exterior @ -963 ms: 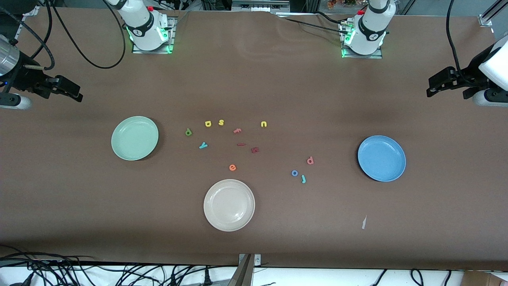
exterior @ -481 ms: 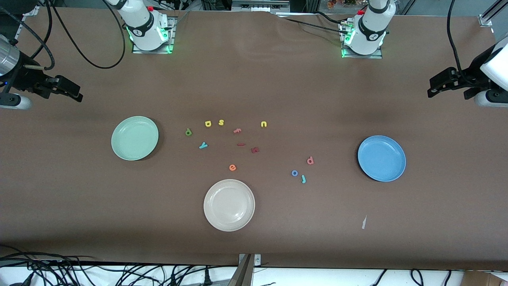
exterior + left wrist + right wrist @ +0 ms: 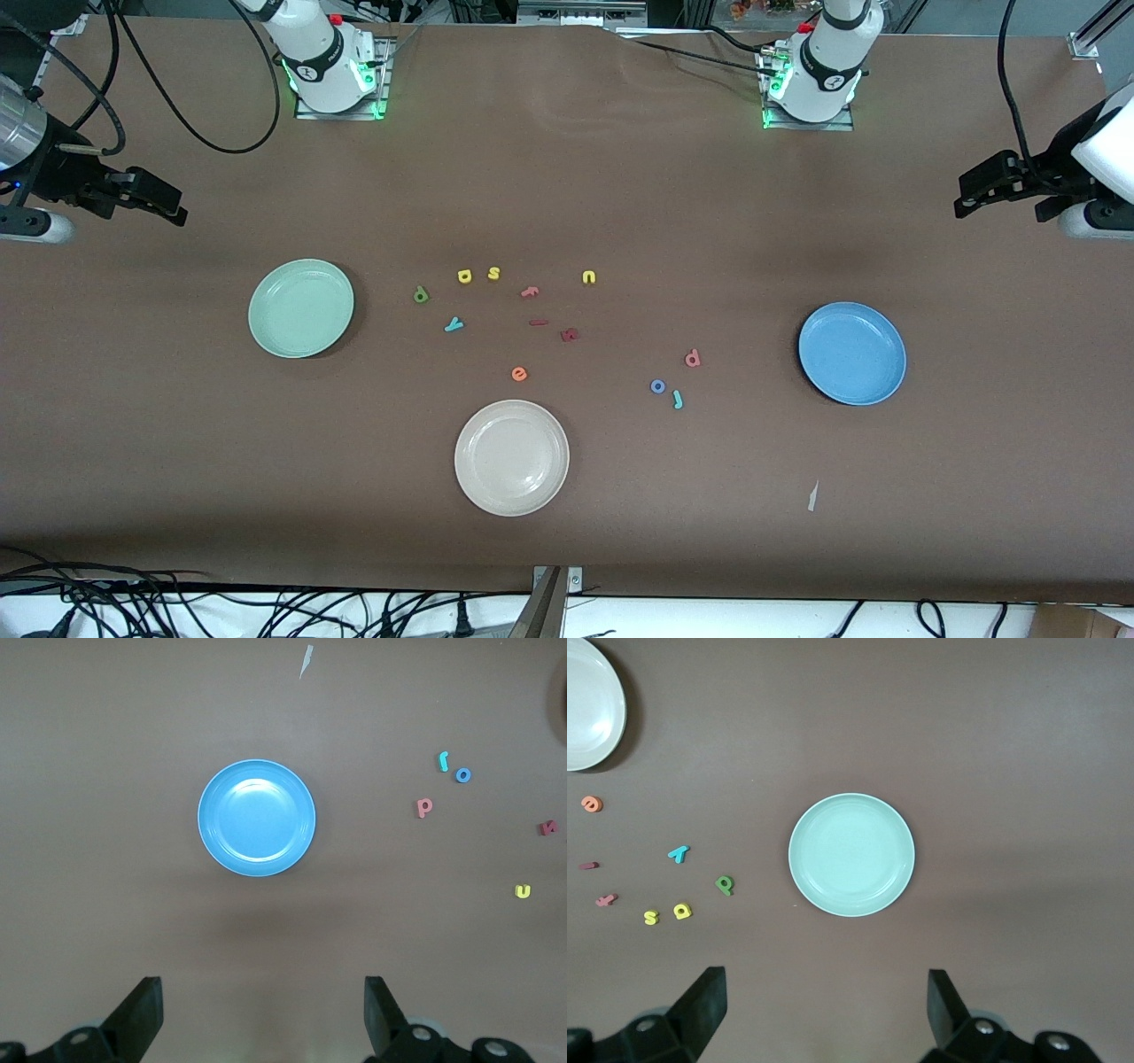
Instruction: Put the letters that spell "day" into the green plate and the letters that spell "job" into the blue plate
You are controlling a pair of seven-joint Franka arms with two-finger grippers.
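A cream-white plate (image 3: 511, 457) lies nearest the front camera on the brown table (image 3: 620, 195). Farther back, the teal "j" (image 3: 678, 400) and the blue "o" (image 3: 657, 386) sit just beside each other, with the pinkish-red "b" (image 3: 693, 358) at about one o'clock from the "o". The blue plate (image 3: 852, 354) lies at about three o'clock from them, toward the left arm's end, with nothing in it. The orange "e" (image 3: 519, 374) sits at about twelve o'clock from the cream plate.

Farther still, the teal "y" (image 3: 454, 324), the dark green "a" (image 3: 421, 294) and the yellow "d" (image 3: 464, 276) lie loose on the table. The green plate (image 3: 301, 308) sits at about nine o'clock from them, toward the right arm's end, also bare. A yellow "s" (image 3: 493, 274) lies beside the "d".

The left gripper (image 3: 973, 195) hangs over bare table at the left arm's end, fingers spread apart and holding nothing. The right gripper (image 3: 168, 210) hangs over the right arm's end, likewise spread and unloaded.
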